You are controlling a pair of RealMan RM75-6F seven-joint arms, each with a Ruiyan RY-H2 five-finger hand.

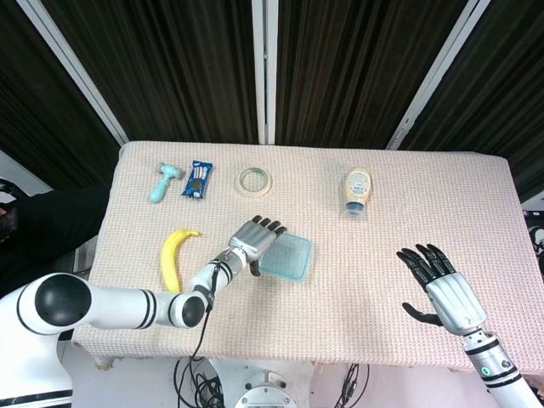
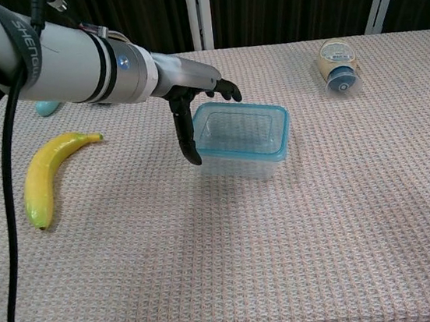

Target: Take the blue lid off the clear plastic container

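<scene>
A clear plastic container (image 2: 238,144) with a blue lid (image 1: 285,256) sits mid-table. My left hand (image 2: 195,93) hovers at the container's left end with spread fingers reaching over the lid's far-left corner and the thumb hanging down beside its left wall; in the head view the left hand (image 1: 256,239) overlaps the lid's left edge. It holds nothing. My right hand (image 1: 445,287) is open, palm down, near the table's front right, far from the container.
A banana (image 2: 48,175) lies left of the container. At the back are a tape roll (image 1: 254,181), a blue toy tool (image 1: 162,181), a cookie packet (image 1: 199,178) and a lying bottle (image 2: 337,65).
</scene>
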